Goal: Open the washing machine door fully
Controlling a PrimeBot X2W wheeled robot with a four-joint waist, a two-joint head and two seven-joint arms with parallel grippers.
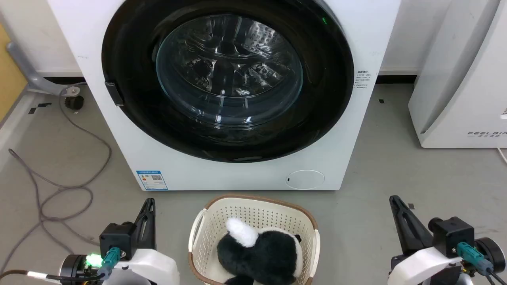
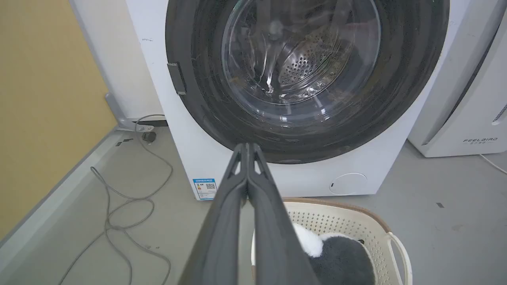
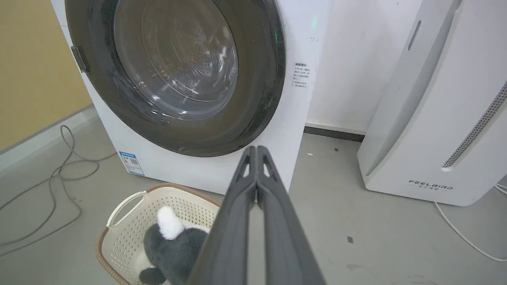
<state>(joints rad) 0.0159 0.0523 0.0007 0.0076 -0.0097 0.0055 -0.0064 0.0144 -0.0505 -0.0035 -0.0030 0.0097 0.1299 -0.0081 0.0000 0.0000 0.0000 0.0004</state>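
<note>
The washing machine door point(image 1: 324, 99) sits flush in the washing machine point(image 1: 237, 174). Before it, across open floor point(image 1: 396, 158), left jaws and right jaws, both pressed together, flank the basket point(image 1: 277, 217).

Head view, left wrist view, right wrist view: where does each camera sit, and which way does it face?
Head view: on the head, looking forward and down at the closed washing machine door; left pincer lower left, right pincer lower right.
Left wrist view: on the left wrist, facing the door along its shut fingers.
Right wrist view: on the right wrist, facing the door and the FEELAIR appliance along its shut fingers.
Shared: both wrist views show the basket holding a plush toy.
</note>
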